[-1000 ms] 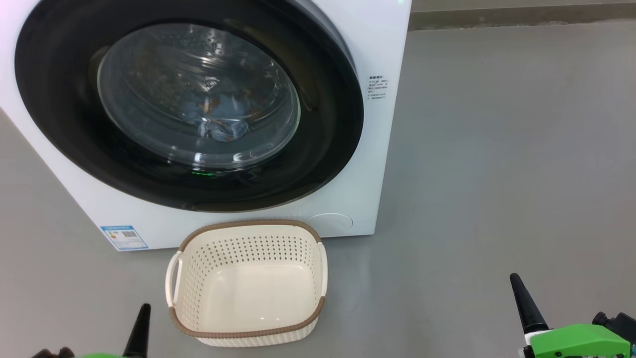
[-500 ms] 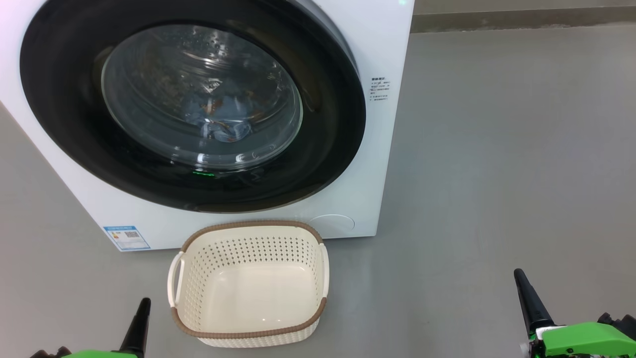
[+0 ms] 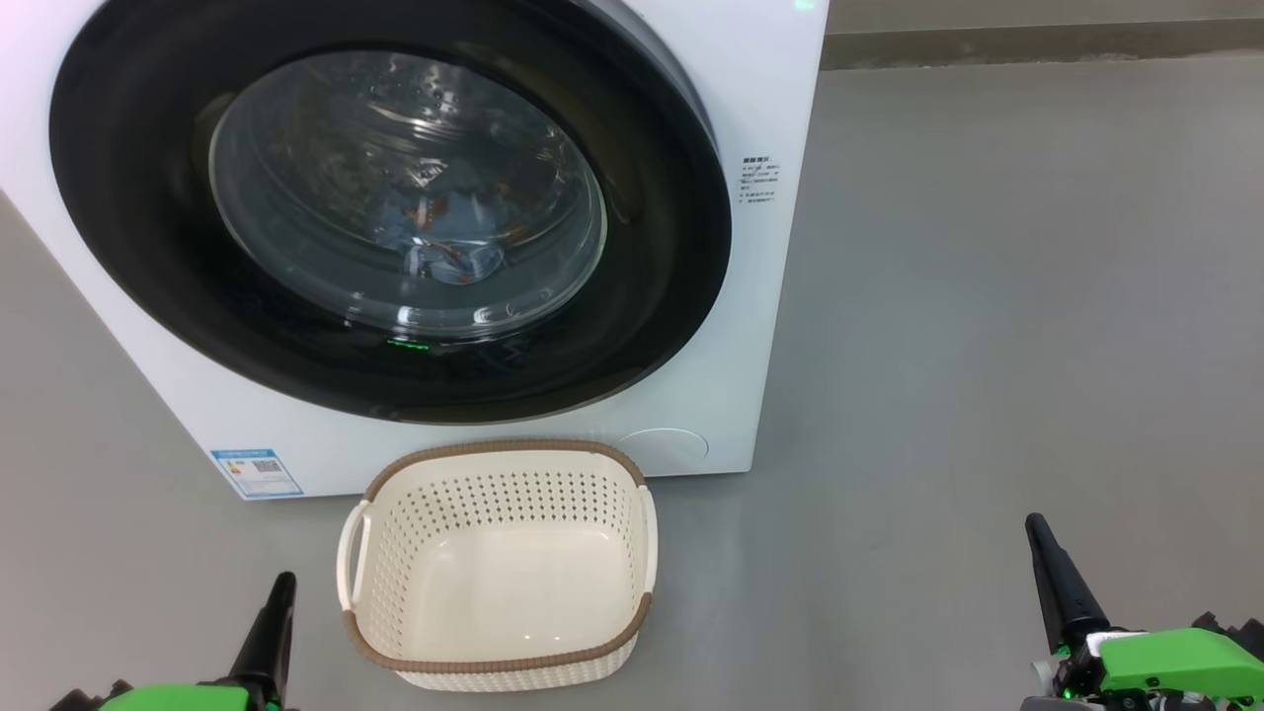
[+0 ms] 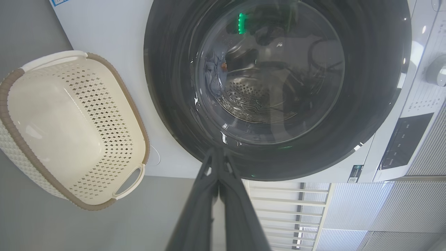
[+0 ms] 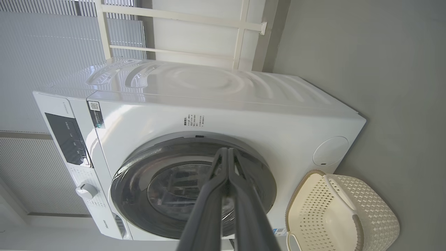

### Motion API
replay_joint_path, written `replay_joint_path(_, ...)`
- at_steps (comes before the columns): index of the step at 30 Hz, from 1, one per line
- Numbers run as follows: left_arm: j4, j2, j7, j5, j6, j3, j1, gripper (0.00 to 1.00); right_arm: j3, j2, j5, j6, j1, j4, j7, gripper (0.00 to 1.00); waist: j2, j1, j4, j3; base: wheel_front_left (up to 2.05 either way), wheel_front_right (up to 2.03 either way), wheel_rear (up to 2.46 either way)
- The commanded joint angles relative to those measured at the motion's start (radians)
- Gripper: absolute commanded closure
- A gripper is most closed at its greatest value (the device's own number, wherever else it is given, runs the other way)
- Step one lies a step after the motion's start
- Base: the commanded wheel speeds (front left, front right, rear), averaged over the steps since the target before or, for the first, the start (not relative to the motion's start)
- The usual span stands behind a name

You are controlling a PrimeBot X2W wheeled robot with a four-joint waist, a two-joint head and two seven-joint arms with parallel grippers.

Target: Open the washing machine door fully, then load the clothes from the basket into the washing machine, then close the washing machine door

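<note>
As left tool (image 3: 281, 591) and right tool (image 3: 1038, 535) hover (pinched), basket (image 3: 504, 447) lies between.

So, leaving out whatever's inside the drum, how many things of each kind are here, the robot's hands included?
Washing machine: 1
Basket: 1
Robot hands: 2, the left hand and the right hand
Total: 4
</note>
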Motion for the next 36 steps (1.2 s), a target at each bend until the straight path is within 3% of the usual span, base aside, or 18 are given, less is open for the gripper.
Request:
replay_joint_path(1,-0.033,0.01,0.016,-0.031,-0.003,0.036,-0.051,1.0,0.013,-0.002,0.04,-0.001,-0.043,-0.035,0.012,1.0,0.0,0.0,0.001,-0.001,0.0,0.0,0.0)
replay_joint_path(6,-0.036,0.008,0.03,-0.078,-0.003,0.043,-0.057,1.0,0.008,0.0,0.086,-0.001,-0.045,-0.043,0.026,1.0,0.0,0.0,0.003,-0.002,0.0,0.0,0.0)
replay_joint_path(36,-0.036,0.008,0.031,-0.077,-0.003,0.044,-0.057,1.0,0.008,0.0,0.087,-0.001,-0.045,-0.043,0.026,1.0,0.0,0.0,0.003,-0.002,0.0,0.0,0.0)
